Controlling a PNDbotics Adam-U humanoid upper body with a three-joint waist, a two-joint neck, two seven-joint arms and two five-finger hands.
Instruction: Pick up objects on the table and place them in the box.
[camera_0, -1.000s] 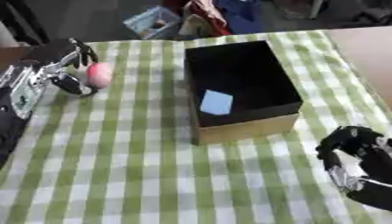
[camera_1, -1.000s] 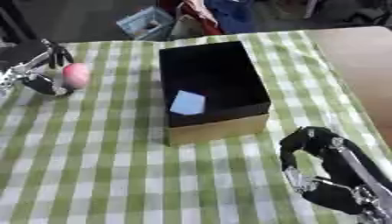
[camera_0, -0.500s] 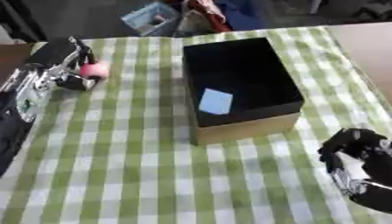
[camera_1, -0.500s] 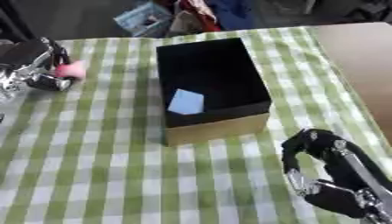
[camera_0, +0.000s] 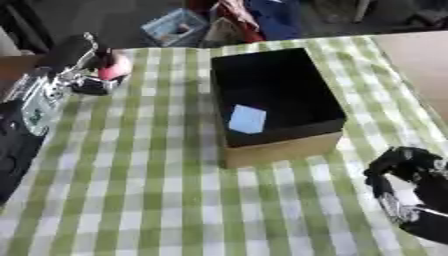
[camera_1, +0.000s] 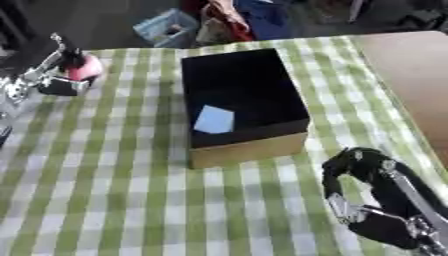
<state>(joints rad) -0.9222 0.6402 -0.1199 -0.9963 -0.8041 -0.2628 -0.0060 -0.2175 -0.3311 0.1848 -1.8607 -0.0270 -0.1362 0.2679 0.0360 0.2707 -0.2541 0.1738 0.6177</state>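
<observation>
Pink ball (camera_0: 115, 67) pinched between left hand's (camera_0: 80, 80) fingers (camera_0: 91, 41).

green checked cloth (camera_0: 157, 200), blue basket (camera_0: 176, 26)

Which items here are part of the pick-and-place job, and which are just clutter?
Job:
- pink ball, left hand curled round it
- black box with tan front
- pale blue piece already inside the box

Not the job:
- green checked tablecloth
- blue basket and heap of fabric beyond the far edge
- right hand, idle at lower right, fingers curled
</observation>
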